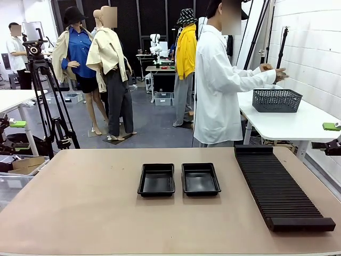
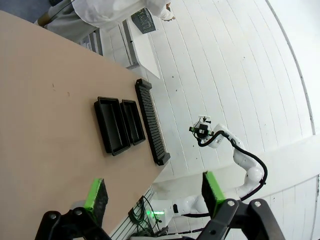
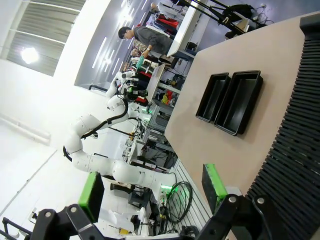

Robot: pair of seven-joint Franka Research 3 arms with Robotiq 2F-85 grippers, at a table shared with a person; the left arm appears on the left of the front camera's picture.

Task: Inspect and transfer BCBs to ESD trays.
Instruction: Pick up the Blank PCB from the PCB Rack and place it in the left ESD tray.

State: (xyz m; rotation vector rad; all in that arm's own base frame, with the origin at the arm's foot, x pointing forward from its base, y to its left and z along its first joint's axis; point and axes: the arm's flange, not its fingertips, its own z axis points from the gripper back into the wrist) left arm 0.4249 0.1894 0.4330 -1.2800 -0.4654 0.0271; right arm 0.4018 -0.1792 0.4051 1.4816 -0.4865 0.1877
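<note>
esd trays abreast, a small gap between them

Cut off, covered or too small to read.
In the front view the counter runs off the bottom edge and hides the person from the thighs down; the person's hands are over the mesh basket, too small to tell whether they hold anything, and its walls hide the inside. In the right wrist view the ribbed rack is cut by the right and bottom edges, and the right gripper has its fingers' roots below the frame, as has the left gripper in its own view, where the person is cropped at the top. Gloss on the ESD trays perhaps masks fine detail.
</note>
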